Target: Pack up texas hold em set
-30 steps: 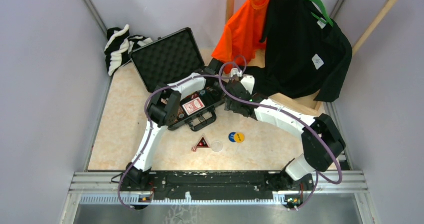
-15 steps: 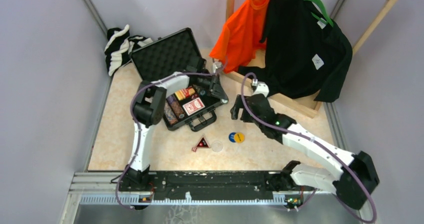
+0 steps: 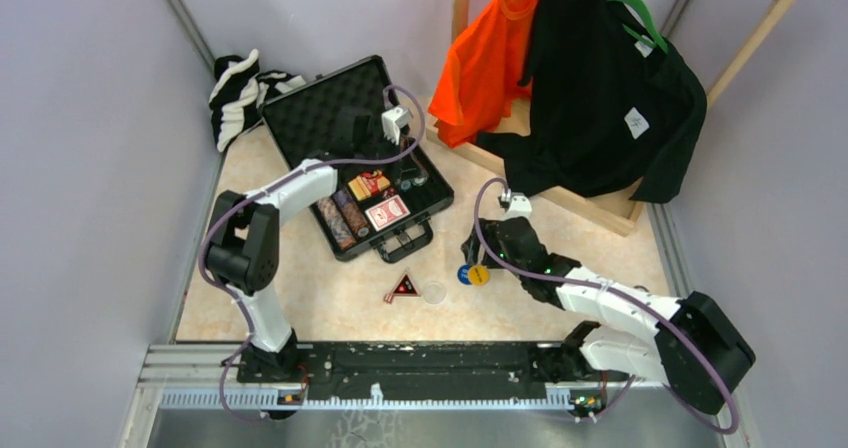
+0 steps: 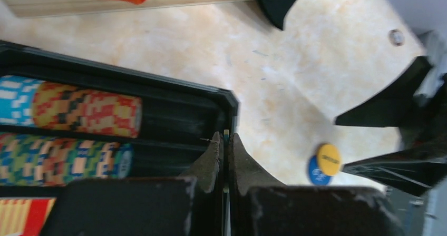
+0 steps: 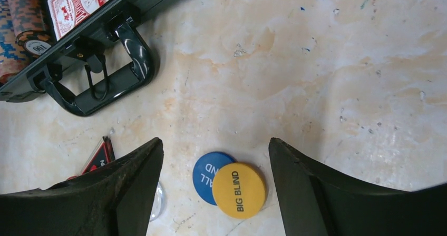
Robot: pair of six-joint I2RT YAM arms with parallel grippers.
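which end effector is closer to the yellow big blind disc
Right. The right end effector hangs over the yellow disc, open and straddling it. The left end effector is shut at a corner of the black case, well apart from the disc.

The open black case [image 3: 300,118] sits toward eleven o'clock. Two round discs [image 3: 473,274], blue and yellow, lie at five o'clock from it.

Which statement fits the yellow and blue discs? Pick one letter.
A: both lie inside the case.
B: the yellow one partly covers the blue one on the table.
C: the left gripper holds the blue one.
B: in the right wrist view the yellow disc overlaps the blue disc on the table, outside the case, beneath the open right gripper.
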